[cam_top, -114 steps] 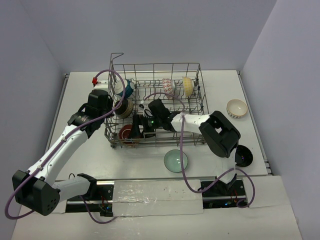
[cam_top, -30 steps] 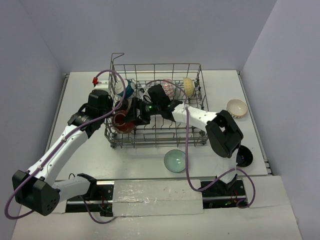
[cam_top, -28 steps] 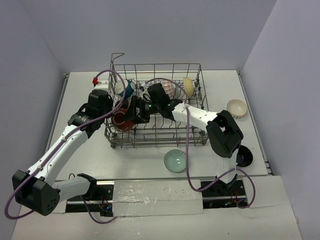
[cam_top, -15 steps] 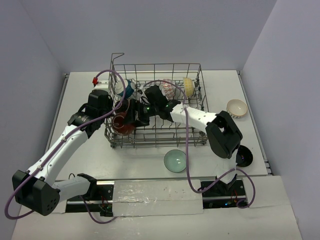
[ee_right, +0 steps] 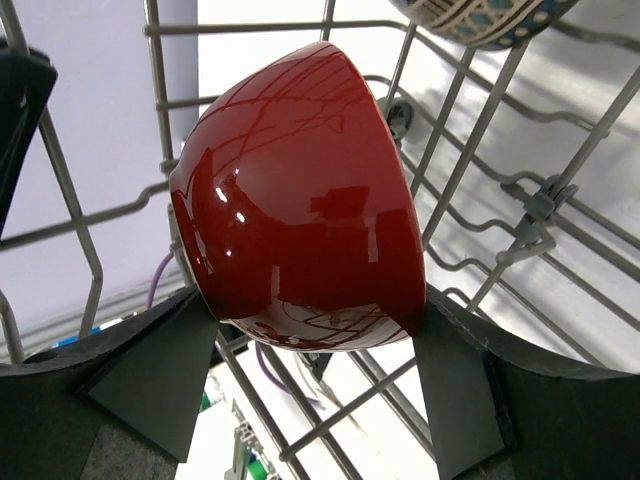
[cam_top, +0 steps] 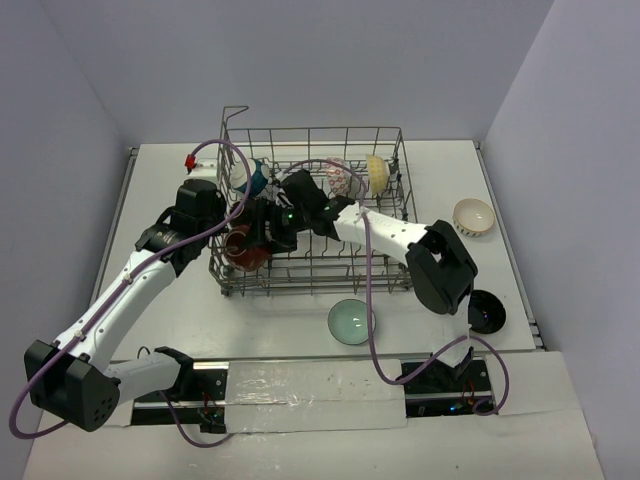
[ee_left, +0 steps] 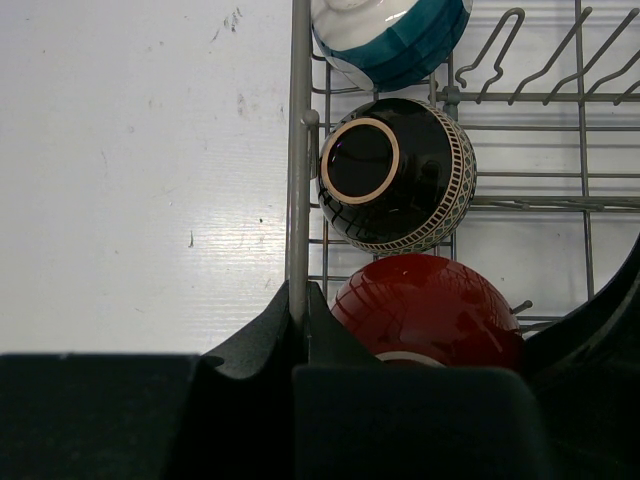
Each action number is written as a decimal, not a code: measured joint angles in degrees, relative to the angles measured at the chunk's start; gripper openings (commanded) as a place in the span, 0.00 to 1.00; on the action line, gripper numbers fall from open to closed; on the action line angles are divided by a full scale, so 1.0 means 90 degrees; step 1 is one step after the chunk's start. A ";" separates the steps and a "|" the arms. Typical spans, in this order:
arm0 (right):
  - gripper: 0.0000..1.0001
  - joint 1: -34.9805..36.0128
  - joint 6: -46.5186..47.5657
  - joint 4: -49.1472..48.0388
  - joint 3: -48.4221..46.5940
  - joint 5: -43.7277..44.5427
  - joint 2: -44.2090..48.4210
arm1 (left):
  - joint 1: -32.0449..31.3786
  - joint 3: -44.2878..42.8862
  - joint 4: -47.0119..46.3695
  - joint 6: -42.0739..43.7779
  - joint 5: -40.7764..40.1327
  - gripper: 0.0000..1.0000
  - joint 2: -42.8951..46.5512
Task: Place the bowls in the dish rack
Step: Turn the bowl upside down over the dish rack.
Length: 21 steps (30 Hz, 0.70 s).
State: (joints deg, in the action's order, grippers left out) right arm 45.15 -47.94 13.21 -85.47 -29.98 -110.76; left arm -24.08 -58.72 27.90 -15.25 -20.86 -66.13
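Right gripper [ee_right: 305,372] jaws clamp the red bowl [ee_right: 300,200], tipped on its side at the 9 o'clock end of the dish rack [cam_top: 400,205]. Left gripper [ee_left: 300,312] jaws seem pinched on the rack's wall wire. Pale green bowl [cam_top: 352,321] lies on the worktop [cam_top: 160,170] at the rack's 6 o'clock.

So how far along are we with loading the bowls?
Racked: teal bowl, black patterned bowl, red-patterned bowl, cream bowl. In hand: the right pincer holds the red bowl inside the dish rack. Left on the table: green bowl, dark bowl, tan bowl.
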 measured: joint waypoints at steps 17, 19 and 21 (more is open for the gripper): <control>0.00 0.0085 -0.0240 0.0187 -0.0151 0.0236 -0.0357 | -0.0007 0.0000 0.0007 -0.0002 0.0002 0.00 0.0010; 0.00 0.0104 -0.0238 0.0238 -0.0233 0.0238 -0.0413 | -0.0010 0.0000 0.0007 -0.0002 0.0002 0.00 0.0012; 0.00 0.0119 -0.0240 0.0255 -0.0308 0.0260 -0.0478 | -0.0012 0.0000 0.0007 -0.0002 0.0000 0.00 0.0012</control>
State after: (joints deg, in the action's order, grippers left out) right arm 46.22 -50.11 15.51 -88.25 -27.64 -115.07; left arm -24.18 -58.72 27.97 -15.27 -20.86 -66.02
